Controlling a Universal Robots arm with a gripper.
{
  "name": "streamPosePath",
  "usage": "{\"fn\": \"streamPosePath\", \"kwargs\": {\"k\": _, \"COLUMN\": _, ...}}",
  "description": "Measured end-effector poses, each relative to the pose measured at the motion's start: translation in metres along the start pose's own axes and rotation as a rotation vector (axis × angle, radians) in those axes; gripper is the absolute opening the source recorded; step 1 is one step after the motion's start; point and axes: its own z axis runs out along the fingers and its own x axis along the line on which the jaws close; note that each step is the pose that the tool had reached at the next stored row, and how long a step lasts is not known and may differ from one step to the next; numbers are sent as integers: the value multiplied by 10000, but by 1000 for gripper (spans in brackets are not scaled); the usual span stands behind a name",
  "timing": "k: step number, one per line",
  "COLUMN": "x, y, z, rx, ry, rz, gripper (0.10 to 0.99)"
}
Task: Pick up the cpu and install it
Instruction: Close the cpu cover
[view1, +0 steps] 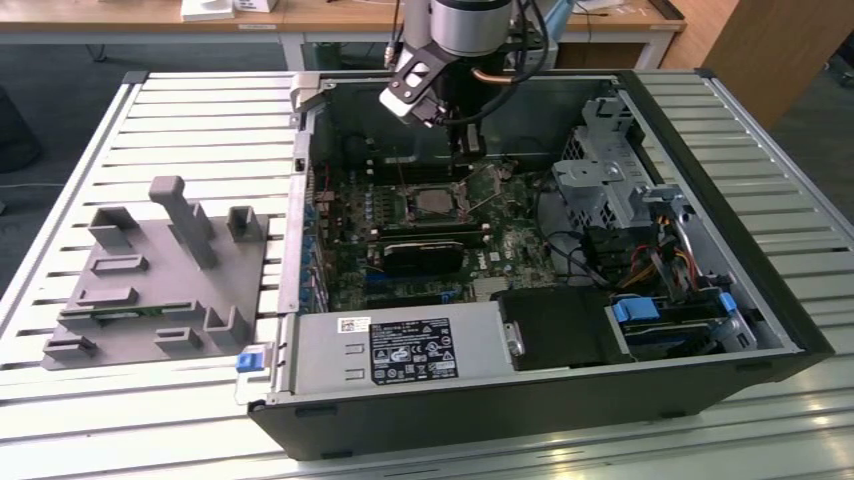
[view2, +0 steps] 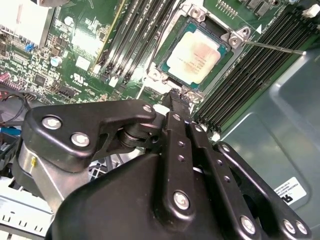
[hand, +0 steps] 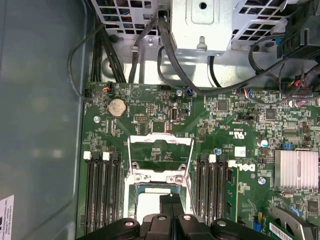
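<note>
The cpu (view2: 196, 56) lay flat in the open socket of the motherboard (view2: 85, 45), inside the computer case (view1: 534, 400). The pincer (view2: 179, 96) hung just above one edge, closed and empty. The chip was probably light, rigid and delicate underneath, and best gripped by opposite rim edges and kept level.

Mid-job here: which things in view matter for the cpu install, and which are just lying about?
Job in hand:
- cpu, lying in its socket
- socket frame, flipped open
- pincer, shut, close by the socket
- computer case

Lying about:
- grey tray with posts, beside the case
- power supply
- memory slots
- coin cell
</note>
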Motion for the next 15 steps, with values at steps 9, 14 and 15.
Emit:
{"fn": "streamPosePath", "kwargs": {"k": 9, "x": -1, "y": 58, "z": 3, "rx": 0, "ry": 0, "rz": -1, "gripper": 106}}
{"fn": "streamPosePath", "kwargs": {"k": 14, "x": -2, "y": 81, "z": 4, "rx": 0, "ry": 0, "rz": 0, "gripper": 106}}
{"fn": "streamPosePath", "kwargs": {"k": 15, "x": -2, "y": 85, "z": 5, "rx": 0, "ry": 0, "rz": 0, "gripper": 106}}
